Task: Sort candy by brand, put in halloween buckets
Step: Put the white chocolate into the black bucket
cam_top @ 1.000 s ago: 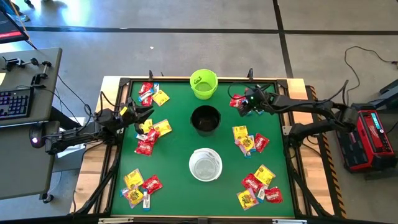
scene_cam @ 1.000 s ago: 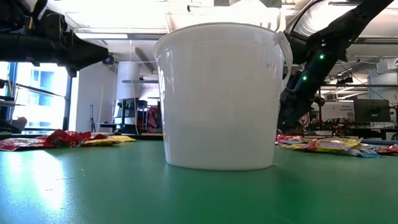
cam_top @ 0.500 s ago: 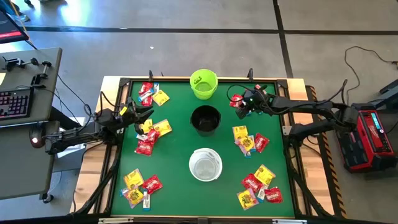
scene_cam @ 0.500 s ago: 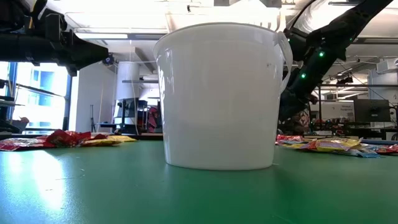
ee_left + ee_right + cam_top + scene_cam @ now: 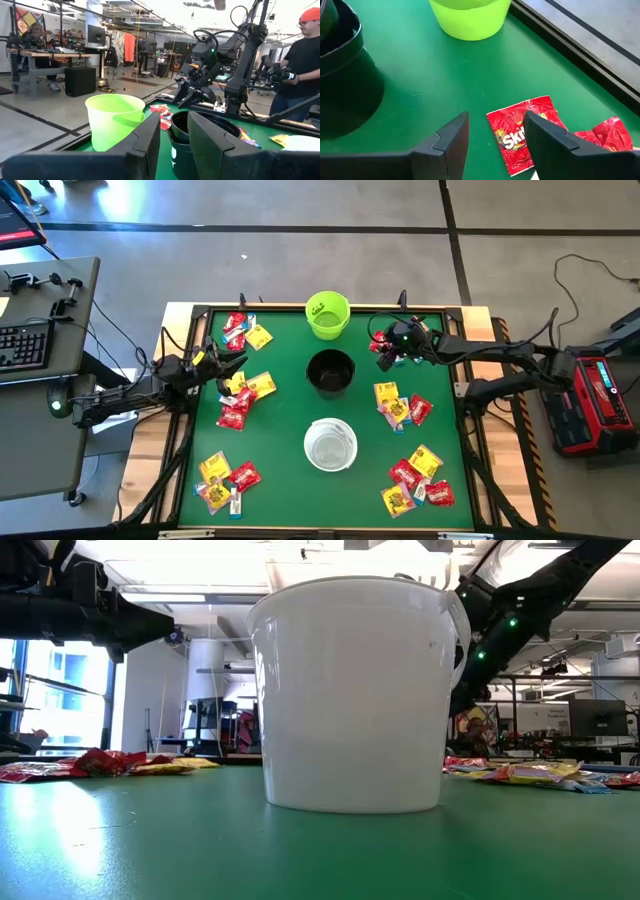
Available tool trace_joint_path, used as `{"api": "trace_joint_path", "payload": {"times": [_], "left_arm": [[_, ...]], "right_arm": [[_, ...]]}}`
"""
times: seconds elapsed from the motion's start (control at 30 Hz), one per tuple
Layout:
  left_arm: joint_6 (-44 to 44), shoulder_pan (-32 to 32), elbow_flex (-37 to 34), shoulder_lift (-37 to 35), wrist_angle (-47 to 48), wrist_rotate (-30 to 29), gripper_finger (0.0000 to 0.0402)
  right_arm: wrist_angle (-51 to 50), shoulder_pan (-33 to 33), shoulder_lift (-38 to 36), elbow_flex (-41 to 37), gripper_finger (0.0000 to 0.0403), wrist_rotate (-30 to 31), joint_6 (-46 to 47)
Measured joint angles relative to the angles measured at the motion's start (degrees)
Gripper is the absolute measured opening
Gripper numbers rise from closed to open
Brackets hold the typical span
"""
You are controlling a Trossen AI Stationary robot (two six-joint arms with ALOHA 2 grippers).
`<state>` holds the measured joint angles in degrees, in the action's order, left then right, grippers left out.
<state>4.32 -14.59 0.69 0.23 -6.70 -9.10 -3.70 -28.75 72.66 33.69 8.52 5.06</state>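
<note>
Right wrist view shows my right gripper [image 5: 495,132] with fingers apart and empty over a red Skittles packet [image 5: 527,131] near the lime green bucket [image 5: 470,17]; I worry a finger lands on the flat wrapper and skids it away.

- a robotics lab or workshop, open-plan, with a grey concrete floor [image 5: 300,250] marked by dark lines
- workbenches [image 5: 45,55], monitors [image 5: 597,718] and hanging cables behind
- a desk with a keyboard [image 5: 22,345] beside the green table [image 5: 280,430]
- a person [image 5: 302,65] standing by
</note>
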Motion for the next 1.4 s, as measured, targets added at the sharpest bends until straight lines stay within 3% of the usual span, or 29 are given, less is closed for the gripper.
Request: {"api": "trace_joint_path", "payload": {"times": [0.27,0.67,0.8,0.93,1.23,1.4], "left_arm": [[0.0,0.0,0.0,0.0,0.0,0.0,0.0089],[0.1,0.0,0.0,0.0,0.0,0.0,0.0089],[0.1,0.0,0.0,0.0,0.0,0.0,0.0089],[0.0,0.0,0.0,0.0,0.0,0.0,0.0089],[0.1,0.0,0.0,0.0,1.5,0.0,0.0089],[0.1,0.0,0.0,0.0,1.4,0.0,0.0089]], "right_arm": [[2.6,1.6,0.0,0.0,0.0163,0.4,-0.1],[-3.9,4.1,0.0,0.0,0.0046,1.3,5.6],[-8.9,5.3,0.0,0.0,0.0030,3.7,9.3],[-14.3,6.2,0.0,0.0,0.0052,6.7,13.2],[-19.7,6.5,0.0,0.0,0.0162,10.0,24.1],[-19.6,6.1,0.1,0.0,0.0183,11.7,26.8]]}}
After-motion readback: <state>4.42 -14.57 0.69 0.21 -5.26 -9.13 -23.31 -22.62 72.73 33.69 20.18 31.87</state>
